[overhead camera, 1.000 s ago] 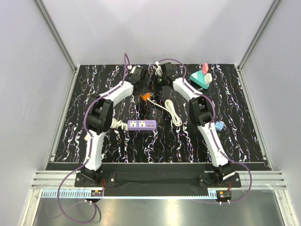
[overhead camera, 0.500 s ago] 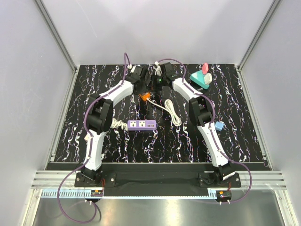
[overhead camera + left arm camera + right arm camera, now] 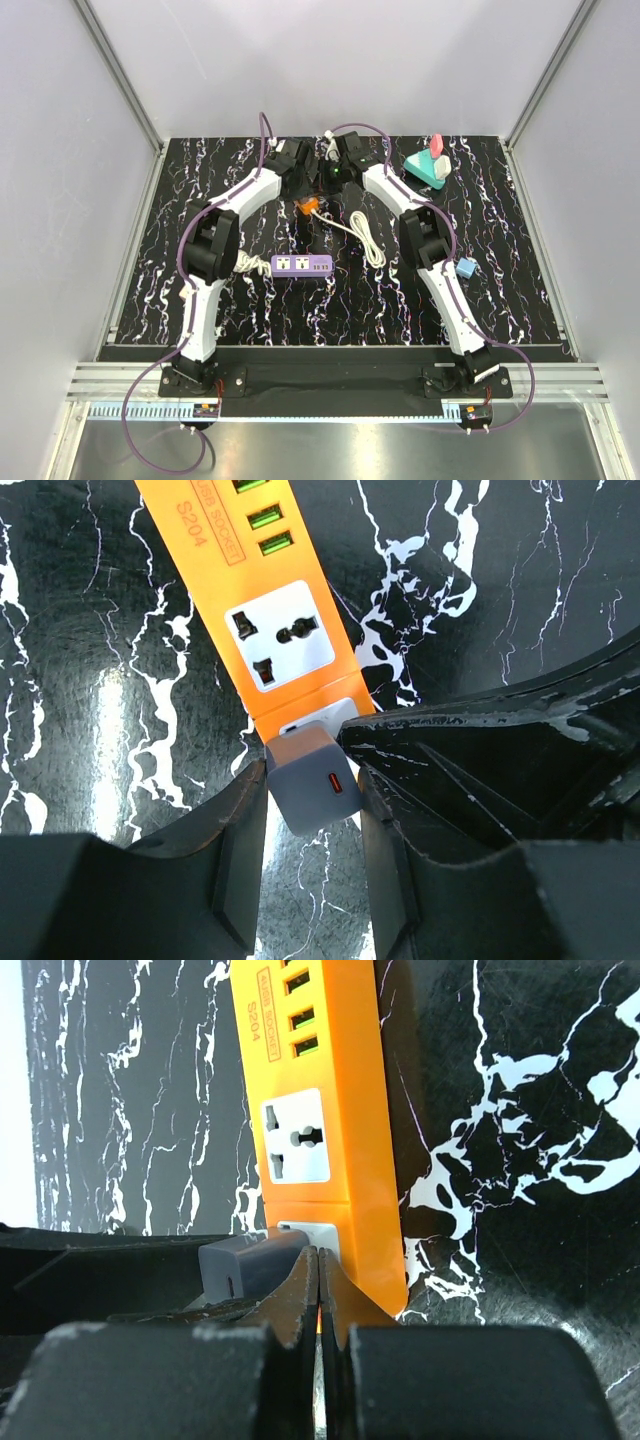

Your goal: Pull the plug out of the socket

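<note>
An orange power strip (image 3: 250, 600) lies on the black marbled table, also seen in the right wrist view (image 3: 350, 1130) and the top view (image 3: 309, 206). A grey charger plug (image 3: 315, 790) sits tilted at its nearest white socket; it also shows in the right wrist view (image 3: 240, 1260). My left gripper (image 3: 311, 772) is shut on the plug, one finger against each side. My right gripper (image 3: 319, 1255) is shut with nothing between its fingers, its tips resting on the strip's near end beside the plug. In the top view both grippers meet over the strip's near end.
A purple power strip (image 3: 301, 265) lies mid-table with a coiled white cable (image 3: 365, 238) to its right. A teal object with pink and white pieces (image 3: 428, 167) sits at the back right. A small blue block (image 3: 465, 268) lies by the right arm.
Both wrists have stayed nearly in place. The orange strip has barely moved.
</note>
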You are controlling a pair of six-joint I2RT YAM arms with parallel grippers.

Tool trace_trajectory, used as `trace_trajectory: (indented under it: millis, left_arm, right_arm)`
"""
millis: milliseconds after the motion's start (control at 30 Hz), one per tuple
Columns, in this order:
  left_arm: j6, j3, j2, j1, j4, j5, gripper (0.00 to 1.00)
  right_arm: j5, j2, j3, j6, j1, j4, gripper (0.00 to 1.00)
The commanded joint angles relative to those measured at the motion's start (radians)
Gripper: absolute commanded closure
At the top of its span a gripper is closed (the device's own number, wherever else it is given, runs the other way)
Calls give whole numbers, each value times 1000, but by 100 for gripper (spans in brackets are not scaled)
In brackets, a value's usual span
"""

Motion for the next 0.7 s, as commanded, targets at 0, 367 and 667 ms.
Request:
trace_trajectory:
  millis: [0, 367, 667]
  left_arm:
    - [-41, 110, -112, -17, 102, 78, 100]
    - [-29, 181, -135, -21, 96, 68, 100]
    - [53, -133, -347, 9, 88, -61, 100]
  right_arm:
    - [120, 71, -1, -56, 24, -130, 100]
    - [150, 98, 60, -81, 36, -188, 100]
    - [146, 98, 59, -84, 35, -185, 100]
